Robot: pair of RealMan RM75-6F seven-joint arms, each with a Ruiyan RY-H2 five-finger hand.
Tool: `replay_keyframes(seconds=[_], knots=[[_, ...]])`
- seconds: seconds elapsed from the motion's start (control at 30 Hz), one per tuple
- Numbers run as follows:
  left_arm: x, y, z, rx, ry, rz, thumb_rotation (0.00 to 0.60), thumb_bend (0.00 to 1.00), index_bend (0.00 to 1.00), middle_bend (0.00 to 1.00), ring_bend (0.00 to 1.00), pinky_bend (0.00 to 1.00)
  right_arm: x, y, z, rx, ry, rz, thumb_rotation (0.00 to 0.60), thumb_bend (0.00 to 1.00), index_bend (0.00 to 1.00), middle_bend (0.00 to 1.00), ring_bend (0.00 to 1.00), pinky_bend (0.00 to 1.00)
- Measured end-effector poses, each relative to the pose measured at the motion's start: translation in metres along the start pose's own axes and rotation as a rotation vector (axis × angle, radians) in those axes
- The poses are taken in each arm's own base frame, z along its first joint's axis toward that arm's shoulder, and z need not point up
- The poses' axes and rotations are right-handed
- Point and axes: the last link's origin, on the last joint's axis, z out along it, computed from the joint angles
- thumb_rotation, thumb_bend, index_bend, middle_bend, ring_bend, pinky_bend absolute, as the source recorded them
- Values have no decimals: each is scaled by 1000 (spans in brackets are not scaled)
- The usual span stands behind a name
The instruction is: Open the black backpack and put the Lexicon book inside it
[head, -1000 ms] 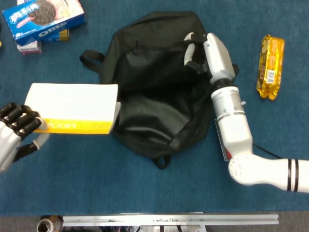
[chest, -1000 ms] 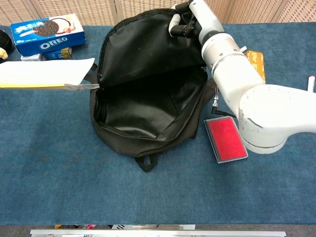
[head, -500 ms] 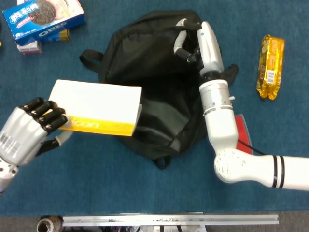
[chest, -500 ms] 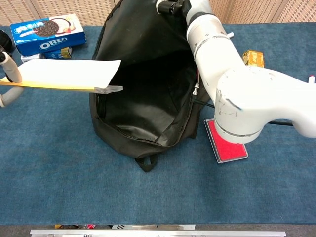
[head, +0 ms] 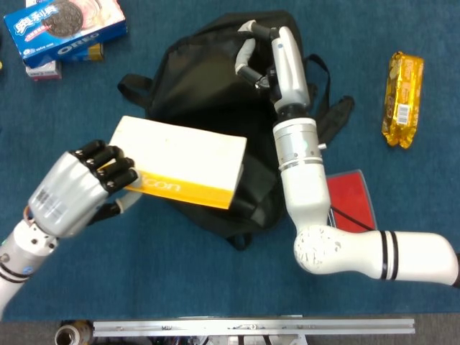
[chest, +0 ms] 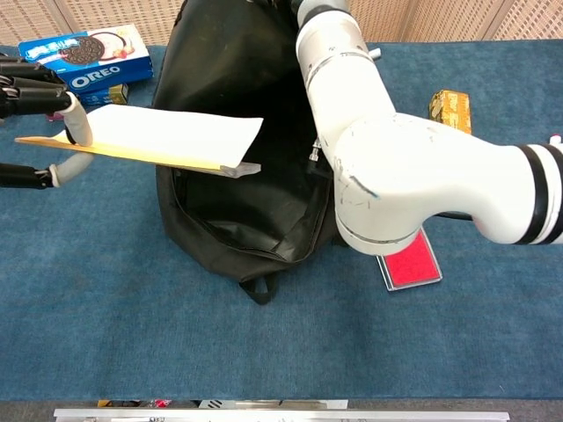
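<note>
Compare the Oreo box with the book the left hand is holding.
The Oreo box is blue with a cookie picture and white lettering; the book is plain white with a yellow band along one edge. The box rests on the table's far left corner, untouched; the book is held off the surface by the left hand, its free end over the open backpack. The book appears larger. Both are flat, rectangular shapes.

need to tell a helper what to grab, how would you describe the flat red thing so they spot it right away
Start at the black backpack in the middle of the blue table, then look just off its right side, beside the white right arm. The flat red thing lies there on the cloth, partly under the arm. It is the only red item; the snack further right is a gold packet.
</note>
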Motion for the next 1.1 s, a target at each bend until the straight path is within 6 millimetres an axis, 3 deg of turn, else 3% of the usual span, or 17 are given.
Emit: replay_keyframes(seconds=[0.7,1.1], knots=[[-49,16,42,-20,-92,-63,600,340,638,621,503,540,0,7,-6,-5,-10,37,600,797,812,710,543,777],[-68,18,45,-1,-137,-81,600,341,638,622,503,540,1,7,-6,-8,-11,54,600,796,812,710,543,777]])
